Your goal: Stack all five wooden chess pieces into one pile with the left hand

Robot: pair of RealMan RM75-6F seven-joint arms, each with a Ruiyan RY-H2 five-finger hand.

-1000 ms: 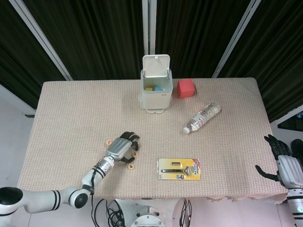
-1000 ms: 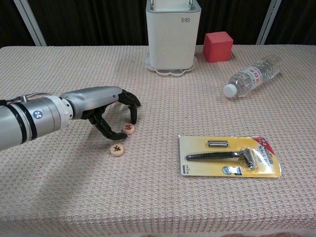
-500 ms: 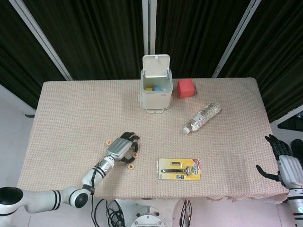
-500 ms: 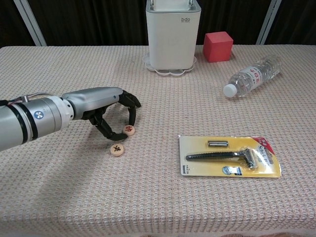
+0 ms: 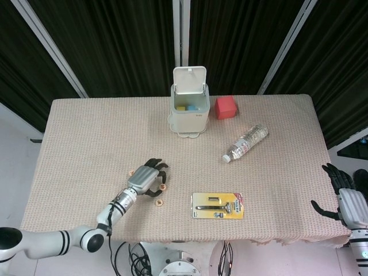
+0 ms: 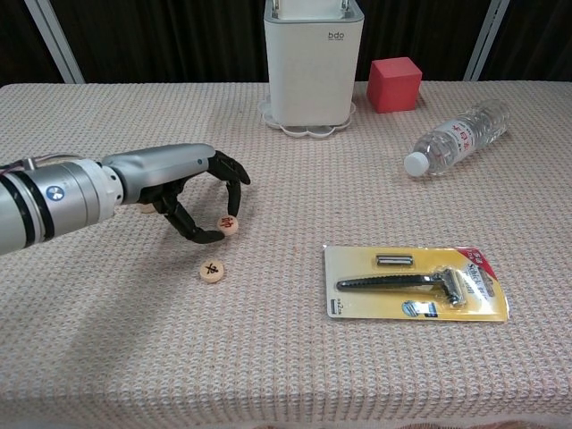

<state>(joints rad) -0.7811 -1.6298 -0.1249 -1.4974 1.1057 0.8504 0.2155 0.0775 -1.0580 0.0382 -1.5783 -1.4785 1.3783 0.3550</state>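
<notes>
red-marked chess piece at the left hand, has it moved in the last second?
Yes. The red-marked chess piece, pinched by the left hand, sits higher and slightly further left than before, further from the chess piece lying on the table.

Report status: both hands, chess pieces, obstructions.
Left hand pinches one chess piece, tilted off the cloth. Right hand open at the table edge. Another piece lies flat nearby. No obstructions seen.

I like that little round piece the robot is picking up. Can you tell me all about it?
The chess piece is a small flat disc of pale wood with a red character on its face. The left hand pinches it between dark fingertips, tilted so the face looks toward the chest camera, seemingly lifted just off the woven tablecloth. Another piece, marked in dark ink, lies flat just in front of it.
</notes>
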